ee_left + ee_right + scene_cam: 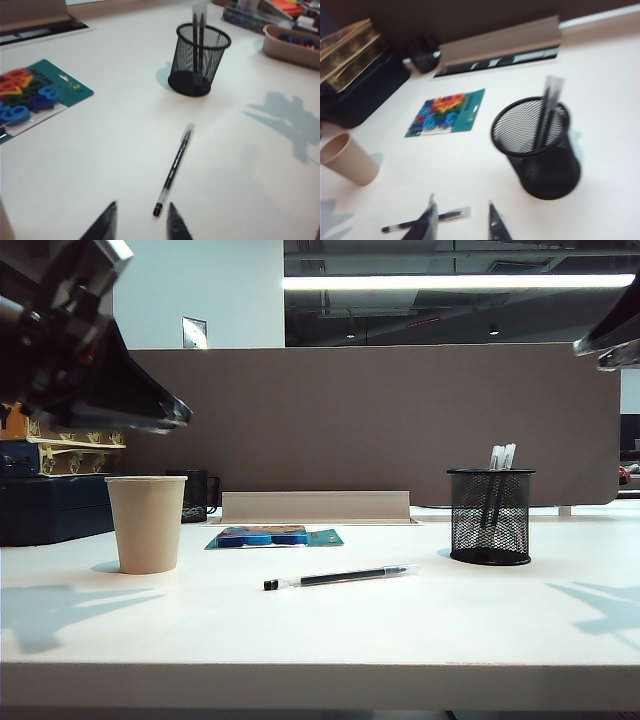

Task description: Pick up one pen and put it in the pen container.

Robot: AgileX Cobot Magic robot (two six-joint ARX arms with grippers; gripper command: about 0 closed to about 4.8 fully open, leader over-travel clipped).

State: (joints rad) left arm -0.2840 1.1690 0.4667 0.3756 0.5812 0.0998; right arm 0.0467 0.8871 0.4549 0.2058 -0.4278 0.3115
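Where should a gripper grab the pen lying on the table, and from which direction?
Grip the pen at mid-barrel, coming straight down from above, with the jaws across its width. It lies flat and alone on the white table, its length clear of the pen container. The left gripper is part open, to the left of its black end; the right gripper is part open too.

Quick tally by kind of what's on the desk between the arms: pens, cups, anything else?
Clear-barrelled gel pens: 3, namely 1 lying on the desk and 2 standing in the black wire-mesh pen cup
Cups: 3, the mesh one, a beige paper cup and a black mug
Teal packs of coloured number shapes: 1
Total: 7
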